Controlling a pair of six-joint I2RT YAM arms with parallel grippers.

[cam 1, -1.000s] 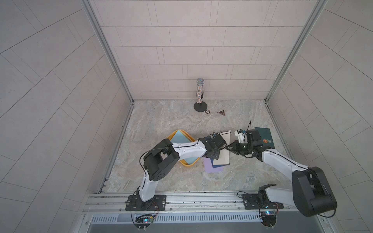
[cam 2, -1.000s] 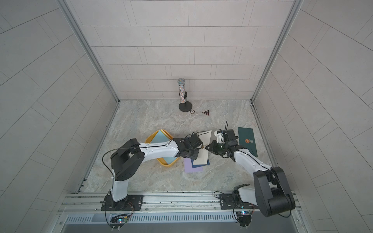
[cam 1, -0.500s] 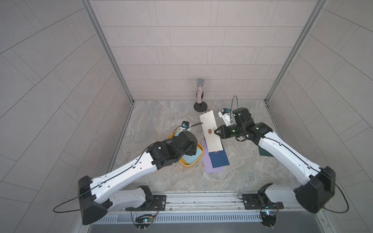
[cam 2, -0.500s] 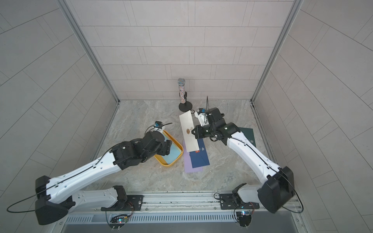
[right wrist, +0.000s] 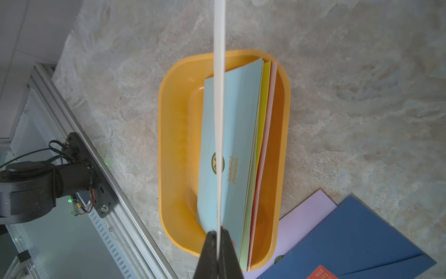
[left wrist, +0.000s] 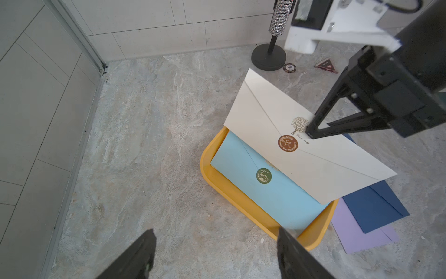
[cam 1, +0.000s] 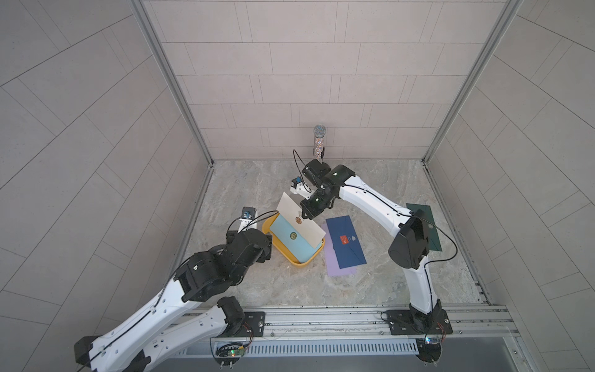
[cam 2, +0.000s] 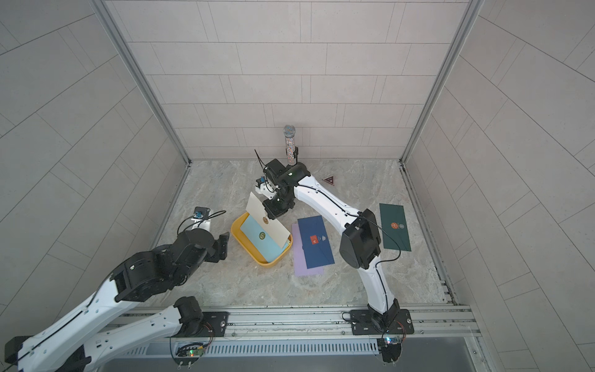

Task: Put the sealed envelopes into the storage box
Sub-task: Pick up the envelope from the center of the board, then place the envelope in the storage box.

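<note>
Pinching the cream paper envelope by its edge, the right pincer holds it overhanging the rim of the yellow plastic tray; the left pincer gapes empty.

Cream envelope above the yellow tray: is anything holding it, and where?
The right pincer is shut on the cream envelope, pinching the middle of one long edge, beside its brown seal. The left pincer is open, empty.

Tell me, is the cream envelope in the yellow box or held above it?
Held above it: the right gripper is shut on the cream envelope, which hangs over the storage box and the light blue envelope inside.
</note>
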